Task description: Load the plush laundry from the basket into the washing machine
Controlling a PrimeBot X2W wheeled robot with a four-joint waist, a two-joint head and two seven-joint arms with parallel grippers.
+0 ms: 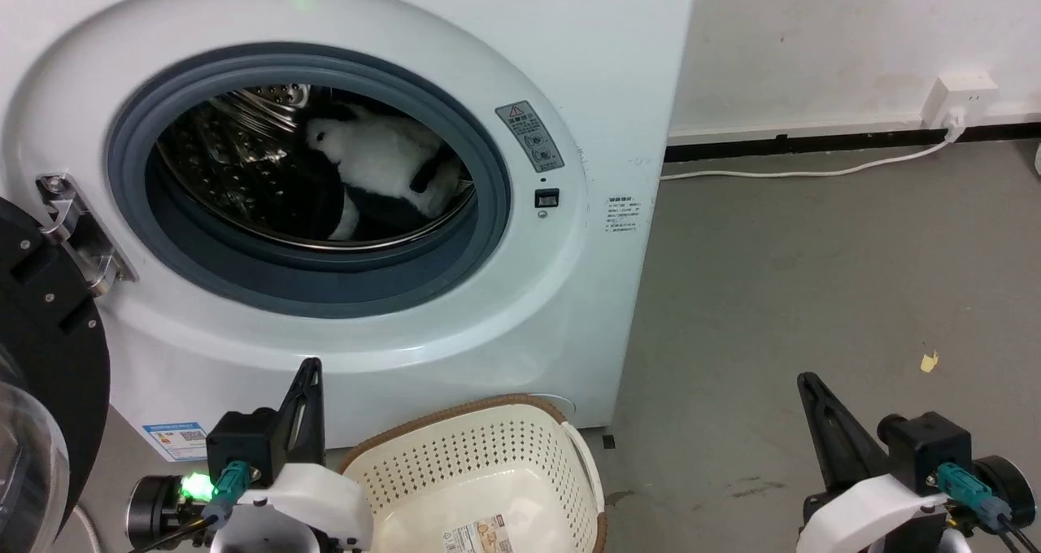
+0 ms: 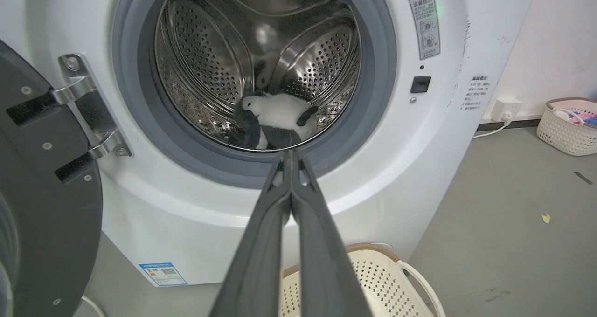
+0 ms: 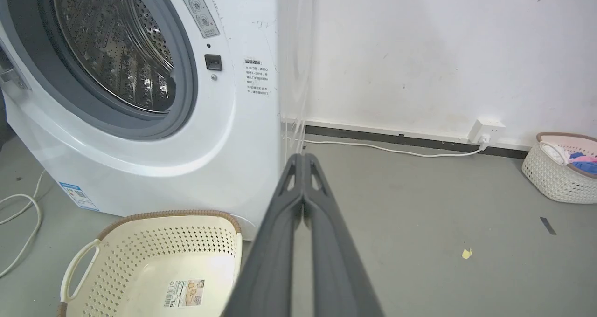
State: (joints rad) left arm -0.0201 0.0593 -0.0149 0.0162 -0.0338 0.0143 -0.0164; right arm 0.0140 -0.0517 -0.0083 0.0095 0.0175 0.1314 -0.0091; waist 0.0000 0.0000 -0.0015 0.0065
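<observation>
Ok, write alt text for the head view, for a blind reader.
A black-and-white penguin toy lies inside the steel drum of the open white washing machine. The cream basket on the floor before it holds no laundry. The left gripper and right gripper sit low, shut and holding nothing.

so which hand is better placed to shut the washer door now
Likely left. The left hand sits next to the open door on that side; the right hand is over the floor, away from it.
</observation>
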